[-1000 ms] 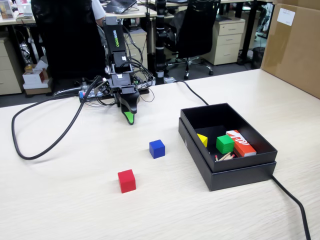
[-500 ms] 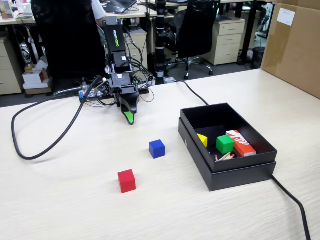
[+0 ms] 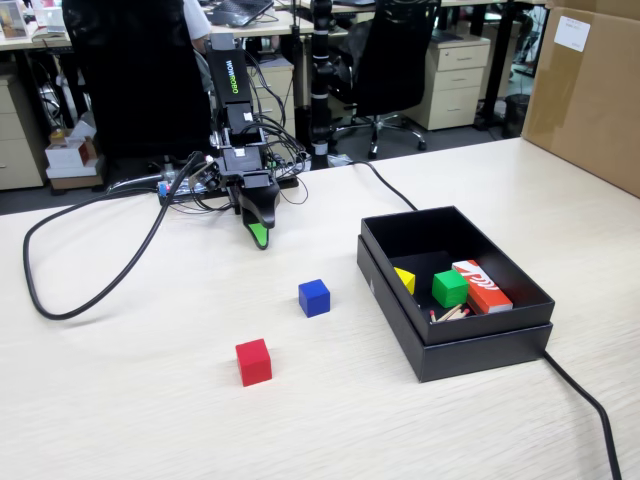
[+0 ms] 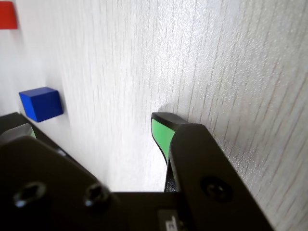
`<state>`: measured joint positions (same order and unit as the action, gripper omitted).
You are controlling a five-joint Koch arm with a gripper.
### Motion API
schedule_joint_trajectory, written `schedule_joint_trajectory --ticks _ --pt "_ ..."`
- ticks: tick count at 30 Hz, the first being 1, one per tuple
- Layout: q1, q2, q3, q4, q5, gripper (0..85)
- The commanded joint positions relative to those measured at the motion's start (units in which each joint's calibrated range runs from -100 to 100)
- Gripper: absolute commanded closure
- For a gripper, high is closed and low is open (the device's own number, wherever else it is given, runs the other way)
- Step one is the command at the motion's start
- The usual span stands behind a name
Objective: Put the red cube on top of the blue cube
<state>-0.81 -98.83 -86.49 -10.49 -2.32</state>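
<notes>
The red cube (image 3: pixel 253 361) sits on the pale wooden table toward the front, with the blue cube (image 3: pixel 314 297) a short way behind it to the right; the two are apart. My gripper (image 3: pixel 258 238) points down at the table behind both cubes, well clear of them. In the wrist view its jaws stand apart with bare table between them, so the gripper (image 4: pixel 91 131) is open and empty. There the blue cube (image 4: pixel 42 103) lies at the left and the red cube (image 4: pixel 7 14) shows at the top left corner.
A black open box (image 3: pixel 480 335) stands to the right, holding a green cube (image 3: pixel 449 288), a yellow piece (image 3: pixel 404 279) and a red-and-white carton (image 3: pixel 481 285). A black cable (image 3: pixel 90 290) loops at the left. A cardboard box (image 3: pixel 590 90) stands at the back right.
</notes>
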Motion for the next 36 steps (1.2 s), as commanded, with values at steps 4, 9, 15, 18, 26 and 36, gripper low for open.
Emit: schedule_joint_trajectory --ticks 4,9,15,18,26,36 --pt "-0.24 4.69 19.04 -12.45 -0.05 38.3" --pt "-0.78 12.72 32.18 -17.46 0.00 38.3" --pt "-2.59 30.62 52.85 -20.74 -0.93 38.4" --pt "-3.22 40.03 61.92 -22.47 -0.93 41.1" --pt "-4.35 66.08 86.94 -32.32 -1.81 41.2" --pt "-6.06 94.99 108.25 -33.18 -2.64 41.4"
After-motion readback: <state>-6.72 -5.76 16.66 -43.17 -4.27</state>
